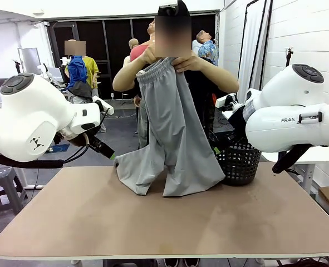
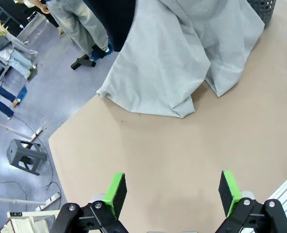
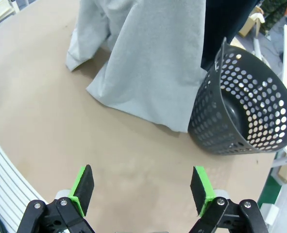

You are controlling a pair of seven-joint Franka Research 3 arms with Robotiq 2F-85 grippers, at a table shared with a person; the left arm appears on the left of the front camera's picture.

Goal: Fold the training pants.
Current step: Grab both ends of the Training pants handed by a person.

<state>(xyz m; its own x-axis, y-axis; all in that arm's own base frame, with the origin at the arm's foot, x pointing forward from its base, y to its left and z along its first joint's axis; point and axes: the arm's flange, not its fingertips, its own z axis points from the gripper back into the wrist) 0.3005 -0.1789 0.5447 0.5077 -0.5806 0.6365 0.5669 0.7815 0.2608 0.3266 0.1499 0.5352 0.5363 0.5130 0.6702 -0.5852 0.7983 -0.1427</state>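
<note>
In the front view a person [image 1: 220, 78] at the table's [image 1: 153, 222] far edge holds the training pants [image 1: 172, 133] up by the waistband [image 1: 158, 65] with both hands. The light grey legs hang down and their hems rest on the surface near the middle of that far edge. A black mesh basket [image 1: 241, 161] stands just beside them toward the far right corner, its near side partly covered by one leg. The white left arm [image 1: 30, 122] and right arm [image 1: 298, 111] stand at either side. In the left wrist view the left gripper [image 2: 172, 194] hangs over bare tabletop, its green pads [image 2: 115, 191] wide apart with nothing between them. The pants' hems lie bunched on the surface ahead of it, well apart from the fingers. In the right wrist view the right gripper [image 3: 142, 191] likewise has its pads [image 3: 83, 187] spread wide and empty above bare surface. Beyond it are the draped pants and, touching them, the basket at the table's edge.
</note>
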